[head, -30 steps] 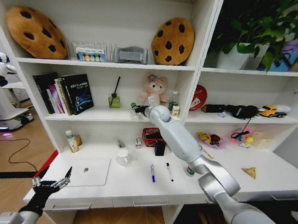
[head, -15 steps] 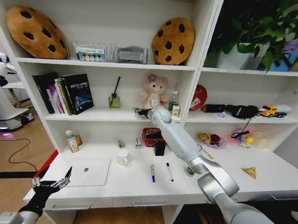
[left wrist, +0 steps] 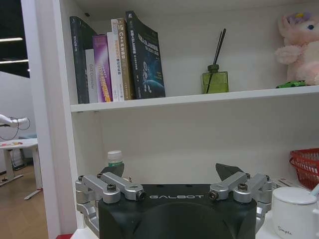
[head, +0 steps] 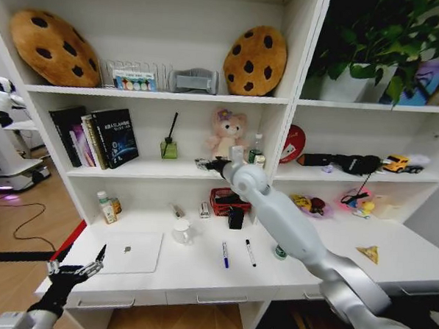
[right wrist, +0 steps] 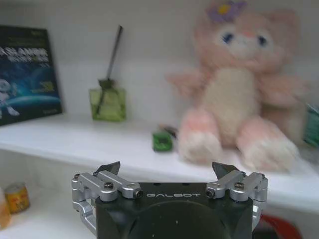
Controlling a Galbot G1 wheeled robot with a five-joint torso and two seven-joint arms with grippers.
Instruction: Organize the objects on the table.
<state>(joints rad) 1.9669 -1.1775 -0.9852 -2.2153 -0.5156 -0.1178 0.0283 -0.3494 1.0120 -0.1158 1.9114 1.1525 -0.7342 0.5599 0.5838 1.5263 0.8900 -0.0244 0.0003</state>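
Table [head: 199, 278] holds the laptop [head: 130, 252], pens and can. Right gripper [right wrist: 168, 172], jaws wide, empty, is at the shelf by the green toy car [right wrist: 161, 141]; best approach level, centred. Right wrist view shows the car; head view hides it. Left gripper [head: 74, 267] open, idle, near-left.

green can [head: 280, 252] half-hidden — right arm [head: 297, 235]

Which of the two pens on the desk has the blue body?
The left one, the blue pen, lying nearer the laptop. The black pen lies beside it on the right, closer to the small green can.
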